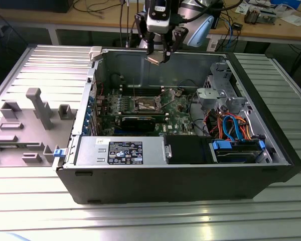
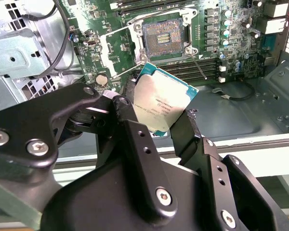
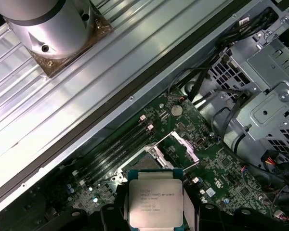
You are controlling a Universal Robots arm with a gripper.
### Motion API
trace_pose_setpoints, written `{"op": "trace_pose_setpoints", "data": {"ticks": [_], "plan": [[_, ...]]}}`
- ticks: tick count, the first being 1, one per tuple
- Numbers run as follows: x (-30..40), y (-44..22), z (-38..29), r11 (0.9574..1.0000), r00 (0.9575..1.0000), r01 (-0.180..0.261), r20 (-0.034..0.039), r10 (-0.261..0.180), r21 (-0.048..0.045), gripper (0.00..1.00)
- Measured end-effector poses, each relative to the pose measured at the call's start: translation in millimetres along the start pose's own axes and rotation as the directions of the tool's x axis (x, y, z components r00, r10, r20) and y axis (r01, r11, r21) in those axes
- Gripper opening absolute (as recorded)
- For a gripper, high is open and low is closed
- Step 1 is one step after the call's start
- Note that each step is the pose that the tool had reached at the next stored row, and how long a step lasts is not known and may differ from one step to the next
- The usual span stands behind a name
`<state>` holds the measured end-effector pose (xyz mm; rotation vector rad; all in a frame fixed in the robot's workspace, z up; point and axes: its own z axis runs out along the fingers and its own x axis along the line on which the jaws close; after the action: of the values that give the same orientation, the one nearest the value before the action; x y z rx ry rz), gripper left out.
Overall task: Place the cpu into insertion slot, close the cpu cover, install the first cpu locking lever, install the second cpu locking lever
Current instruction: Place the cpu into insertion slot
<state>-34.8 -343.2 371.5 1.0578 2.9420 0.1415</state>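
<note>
One cpu [image 2: 161, 103] is clamped by its edges in my end effector [image 2: 159, 109], jaws narrowed to chip width. It hangs well above the insertion slot [image 2: 163, 34]. Slot pin field bare; cpu cover [image 3: 182, 143] raised beside it.

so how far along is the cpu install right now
Done: the cpu is off the table, clamped in the gripper. In hand: it hangs above the motherboard, not yet in the insertion slot, whose pin field lies bare. Left: seating the chip, closing the cpu cover, which stands flipped open beside the slot, and both lever steps.
</note>
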Motion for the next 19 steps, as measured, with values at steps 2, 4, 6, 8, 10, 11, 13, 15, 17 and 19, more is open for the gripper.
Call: {"op": "trace_pose_setpoints", "data": {"ticks": [2, 4, 6, 8, 10, 11, 13, 15, 17, 19], "plan": [[0.0, 0.0, 0.0, 1.0, 1.0, -0.003, 0.0003, 0.003, -0.0001, 0.54], [0.0, 0.0, 0.0, 1.0, 1.0, -0.008, 0.0007, 0.008, -0.0002, 0.54], [0.0, 0.0, 0.0, 1.0, 1.0, -0.01, 0.0009, 0.01, -0.0003, 0.54], [0.0, 0.0, 0.0, 0.9999, 0.9999, -0.012, 0.0011, 0.012, -0.0003, 0.54], [0.0, 0.0, 0.1, 0.9998, 0.9998, -0.018, 0.0016, 0.018, -0.0005, 0.54], [0.0, 0.0, 0.1, 0.9997, 0.9997, -0.023, 0.0021, 0.023, -0.0006, 0.54], [0.0, 0.0, 0.1, 0.9995, 0.9995, -0.033, 0.0029, 0.033, -0.0007, 0.54], [0.0, 0.0, 0.1, 0.9993, 0.9993, -0.038, 0.0034, 0.038, -0.0008, 0.54], [0.0, 0.0, 0.1, 0.9993, 0.9993, -0.038, 0.0034, 0.038, -0.0008, 0.54], [0.0, 0.0, 0.1, 0.9993, 0.9992, -0.039, 0.0034, 0.039, -0.0009, 0.54]]}}
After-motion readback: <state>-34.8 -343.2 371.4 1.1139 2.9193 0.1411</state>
